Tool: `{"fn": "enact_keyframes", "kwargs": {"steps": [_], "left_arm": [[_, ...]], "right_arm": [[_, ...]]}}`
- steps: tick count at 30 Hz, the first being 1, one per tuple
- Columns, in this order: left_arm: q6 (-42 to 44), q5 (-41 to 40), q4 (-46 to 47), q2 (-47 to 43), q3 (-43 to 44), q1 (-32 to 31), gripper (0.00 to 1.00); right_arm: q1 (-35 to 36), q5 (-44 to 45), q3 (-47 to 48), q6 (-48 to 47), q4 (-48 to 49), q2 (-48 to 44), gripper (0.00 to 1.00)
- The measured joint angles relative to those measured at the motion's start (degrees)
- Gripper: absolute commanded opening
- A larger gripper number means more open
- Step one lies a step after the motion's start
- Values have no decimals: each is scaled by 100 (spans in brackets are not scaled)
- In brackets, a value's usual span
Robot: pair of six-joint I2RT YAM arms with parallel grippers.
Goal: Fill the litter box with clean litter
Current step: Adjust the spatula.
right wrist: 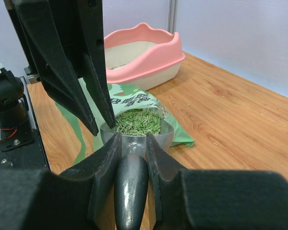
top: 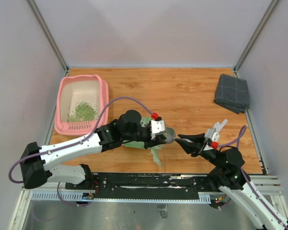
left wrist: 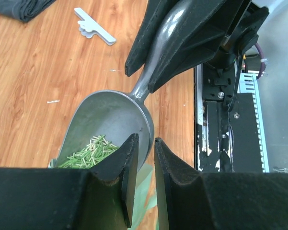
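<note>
Litter (right wrist: 138,122) inside scoop (right wrist: 132,184), wrist views only

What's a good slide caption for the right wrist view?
Right claw holds a scoop of green litter by the bag, pink litter box behind.

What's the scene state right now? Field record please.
litter box: far left of the table, some litter inside
scoop: mid table, over the bag, partly loaded with green litter
right gripper: shut on the scoop handle
left gripper: at the scoop rim, jaws nearly together, grip unclear
bag: lying flat under the scoop
cloth: folded, far right corner
</note>
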Motion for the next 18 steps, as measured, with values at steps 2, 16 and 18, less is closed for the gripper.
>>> {"fn": "enact_keyframes", "kwargs": {"steps": [2,16,18], "left_arm": [[37,57,11,107,42,-7,25],[271,387,-61,422,46,-50,0],[356,448,-122,422,46,-76,0]], "right_arm": [[0,0,0,0,2,0,1],[2,-129,0,11,4,-2,1],[2,-190,2,26,-13,-2,1]]}}
